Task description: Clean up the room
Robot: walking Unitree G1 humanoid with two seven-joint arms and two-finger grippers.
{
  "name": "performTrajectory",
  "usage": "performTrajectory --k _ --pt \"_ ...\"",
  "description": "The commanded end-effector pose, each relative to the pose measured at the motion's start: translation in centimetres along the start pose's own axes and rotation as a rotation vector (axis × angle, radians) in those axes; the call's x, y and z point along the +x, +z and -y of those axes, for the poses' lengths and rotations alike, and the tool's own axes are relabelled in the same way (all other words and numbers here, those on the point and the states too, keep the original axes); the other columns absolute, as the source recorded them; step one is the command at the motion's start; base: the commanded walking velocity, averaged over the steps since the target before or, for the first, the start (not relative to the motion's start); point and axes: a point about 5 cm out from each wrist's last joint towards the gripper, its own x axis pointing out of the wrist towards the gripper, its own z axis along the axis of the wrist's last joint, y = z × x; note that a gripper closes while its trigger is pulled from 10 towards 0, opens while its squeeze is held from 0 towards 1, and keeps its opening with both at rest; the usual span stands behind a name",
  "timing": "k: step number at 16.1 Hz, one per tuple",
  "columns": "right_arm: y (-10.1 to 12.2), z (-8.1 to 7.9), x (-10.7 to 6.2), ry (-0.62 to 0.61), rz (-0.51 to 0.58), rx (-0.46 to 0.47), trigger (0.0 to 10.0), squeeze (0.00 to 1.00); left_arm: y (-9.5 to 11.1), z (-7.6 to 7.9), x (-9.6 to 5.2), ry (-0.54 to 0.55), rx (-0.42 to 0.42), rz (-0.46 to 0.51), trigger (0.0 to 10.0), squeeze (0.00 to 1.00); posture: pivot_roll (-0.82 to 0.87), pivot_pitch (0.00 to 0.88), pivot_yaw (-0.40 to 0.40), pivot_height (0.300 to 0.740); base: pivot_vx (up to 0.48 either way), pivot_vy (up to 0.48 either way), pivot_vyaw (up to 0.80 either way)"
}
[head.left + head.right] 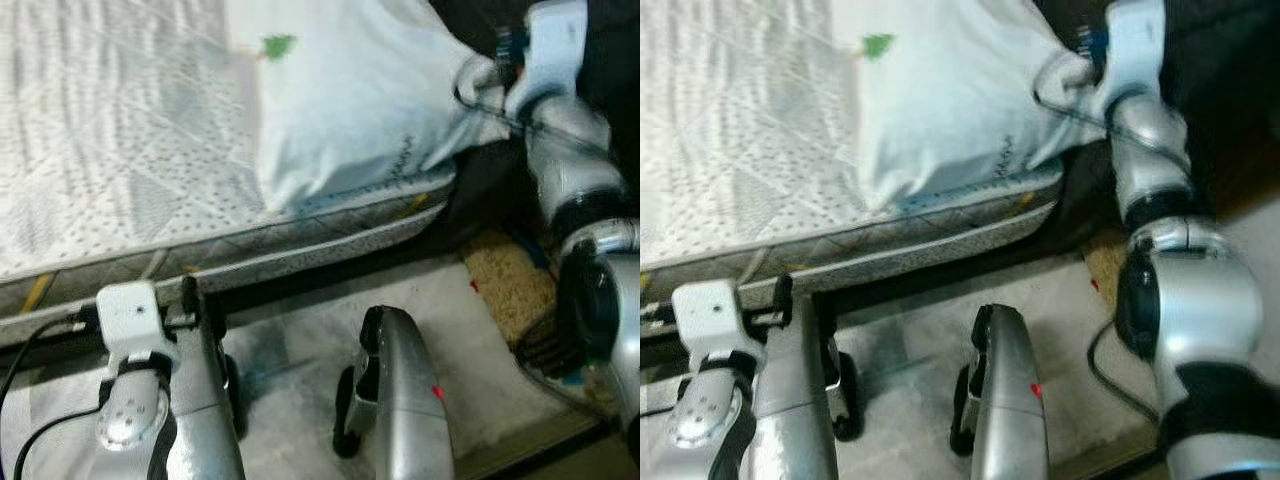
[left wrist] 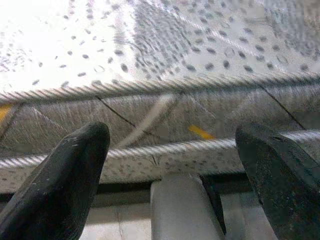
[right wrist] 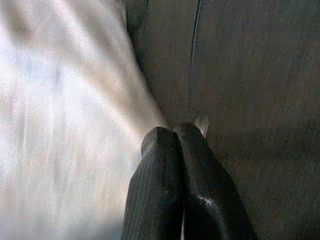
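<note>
The pillow (image 1: 340, 95) lies on the mattress (image 1: 110, 150), overhanging its right corner. The right gripper (image 3: 175, 137) pinches the pillow's far corner, its 2 fingers pressed together. The left gripper (image 2: 170, 150), fingers spread, faces the mattress edge above bare floor (image 1: 290, 385).

Quilted cloth mattress (image 1: 120, 150) — soft pillow (image 1: 340, 100)

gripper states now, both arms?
Left gripper: open, holding nothing, facing the side of the grey quilted mattress.
Right gripper: fingers shut, pinching a corner of the white fabric pillow.
</note>
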Motion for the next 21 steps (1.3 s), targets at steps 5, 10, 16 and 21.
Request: performTrajectory --k 5,10,16,21 --pt "-7.1 -2.9 -2.6 0.033 -0.108 0.104 7.6 0.0 0.0 -0.3 1.3 -0.008 0.029 0.019 10.0 0.0 0.03 0.154 -0.09 0.535 0.0 0.0 0.0" --pt "-7.9 -7.6 -4.9 0.149 0.033 0.195 10.0 1.0 0.7 0.1 2.8 -0.02 0.018 0.064 10.0 0.0 0.04 0.092 -0.062 0.535 0.0 0.0 0.0" --pt "-8.1 -13.2 -8.4 0.28 0.079 0.269 10.0 1.0 1.1 0.6 4.1 -0.045 0.013 0.098 10.0 0.0 0.02 0.027 -0.037 0.535 0.0 0.0 0.0" --pt "-7.1 -13.8 -9.1 0.265 0.114 0.303 10.0 1.0 1.7 1.5 5.3 -0.067 0.002 0.128 10.0 0.0 0.01 0.0 -0.031 0.559 0.0 0.0 0.0"
